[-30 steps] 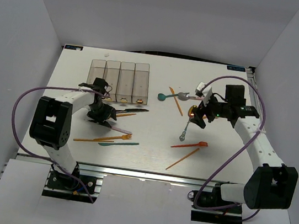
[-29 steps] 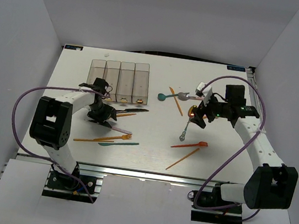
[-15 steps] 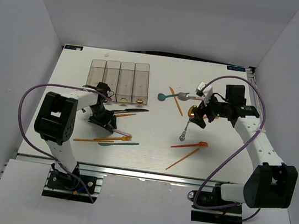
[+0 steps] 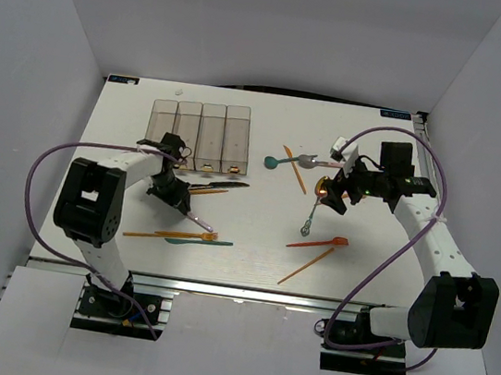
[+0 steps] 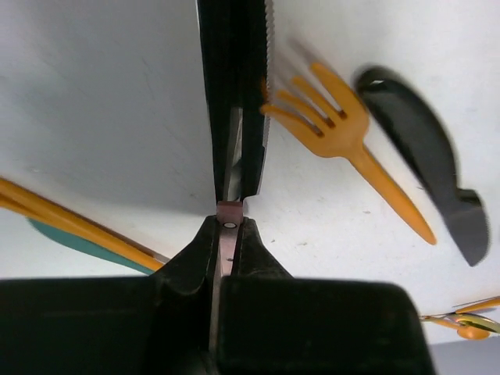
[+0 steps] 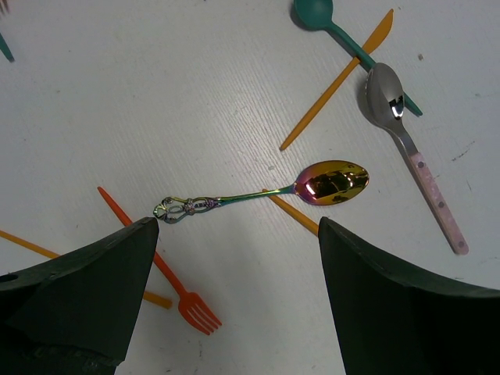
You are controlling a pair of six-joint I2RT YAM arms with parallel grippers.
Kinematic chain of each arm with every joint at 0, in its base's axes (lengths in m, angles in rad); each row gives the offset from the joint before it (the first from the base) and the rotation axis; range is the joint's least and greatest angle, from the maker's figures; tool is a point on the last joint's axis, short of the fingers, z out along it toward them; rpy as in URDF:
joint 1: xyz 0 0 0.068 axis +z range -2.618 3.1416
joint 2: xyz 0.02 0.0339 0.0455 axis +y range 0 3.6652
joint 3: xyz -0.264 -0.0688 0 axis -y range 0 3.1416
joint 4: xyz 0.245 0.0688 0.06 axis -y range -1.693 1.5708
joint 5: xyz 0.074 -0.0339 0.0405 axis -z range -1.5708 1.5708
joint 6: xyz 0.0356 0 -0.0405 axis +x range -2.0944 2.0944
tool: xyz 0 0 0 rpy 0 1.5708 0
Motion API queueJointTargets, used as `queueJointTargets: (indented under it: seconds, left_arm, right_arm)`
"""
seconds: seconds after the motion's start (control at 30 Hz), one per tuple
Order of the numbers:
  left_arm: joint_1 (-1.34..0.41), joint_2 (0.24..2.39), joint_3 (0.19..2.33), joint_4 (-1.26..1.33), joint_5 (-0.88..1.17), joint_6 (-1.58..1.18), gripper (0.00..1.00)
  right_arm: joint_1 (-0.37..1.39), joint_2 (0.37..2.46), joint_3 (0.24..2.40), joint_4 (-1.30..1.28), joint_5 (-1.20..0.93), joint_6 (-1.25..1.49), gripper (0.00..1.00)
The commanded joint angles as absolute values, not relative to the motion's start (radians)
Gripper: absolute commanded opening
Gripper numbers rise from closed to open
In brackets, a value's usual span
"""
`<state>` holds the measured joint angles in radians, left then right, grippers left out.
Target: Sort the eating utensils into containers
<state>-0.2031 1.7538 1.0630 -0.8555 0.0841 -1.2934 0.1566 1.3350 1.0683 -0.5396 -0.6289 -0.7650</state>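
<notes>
My left gripper (image 4: 174, 196) is low over the table, in front of the containers (image 4: 200, 134), and is shut on the middle of a slim pink-handled knife (image 4: 195, 220). In the left wrist view the knife (image 5: 229, 212) is pinched edge-on between the closed jaws, its serrated blade pointing away. An orange fork (image 5: 328, 129) and a black knife (image 5: 422, 156) lie just right of it. My right gripper (image 4: 329, 197) hovers open over an iridescent metal spoon (image 6: 258, 194). Nothing is between the right fingers (image 6: 94, 289).
A teal knife (image 4: 198, 241) and an orange knife (image 4: 158, 233) lie near the left arm. A red fork (image 6: 160, 273), a teal spoon (image 6: 328, 19), an orange knife (image 6: 336, 82) and a silver pink-handled spoon (image 6: 394, 101) surround the right gripper. An orange stick (image 4: 307, 265) lies nearer the front.
My left gripper has closed onto the pink-handled knife and shifted slightly toward the containers. The right arm has not moved.
</notes>
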Motion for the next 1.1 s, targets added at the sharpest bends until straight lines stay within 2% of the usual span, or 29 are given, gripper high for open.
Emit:
queueJointTargets:
  seconds: [0.0, 0.17, 0.33, 0.47, 0.53, 0.63, 0.77, 1.07]
  left_arm:
    - [-0.201, 1.610, 1.104, -0.889, -0.040, -1.276, 0.00]
    - [-0.201, 1.488, 1.134, -0.960, -0.080, -1.235, 0.00]
    - [-0.192, 1.448, 1.251, -0.966, -0.205, -0.999, 0.00]
    - [-0.146, 1.549, 1.402, -0.826, -0.189, -0.561, 0.00]
    - [-0.114, 1.598, 1.497, -0.749, -0.065, -0.284, 0.00]
    - [-0.033, 1.730, 1.663, -0.741, 0.071, -0.087, 0.00]
    - [-0.003, 1.891, 1.819, -0.750, 0.149, 0.027, 0.00]
    - [0.038, 2.075, 1.924, -0.723, 0.130, 0.069, 0.00]
  right_arm:
    - [0.150, 1.327, 1.063, -0.523, -0.652, -0.775, 0.89]
    - [0.150, 1.333, 1.066, -0.517, -0.664, -0.770, 0.89]
    - [0.150, 1.341, 1.066, -0.517, -0.672, -0.772, 0.89]
    - [0.149, 1.350, 1.077, -0.515, -0.678, -0.773, 0.89]
    - [0.149, 1.353, 1.080, -0.520, -0.678, -0.776, 0.89]
    - [0.149, 1.356, 1.088, -0.526, -0.680, -0.781, 0.89]
    - [0.149, 1.361, 1.098, -0.532, -0.683, -0.781, 0.89]
    - [0.149, 1.365, 1.103, -0.560, -0.683, -0.793, 0.89]
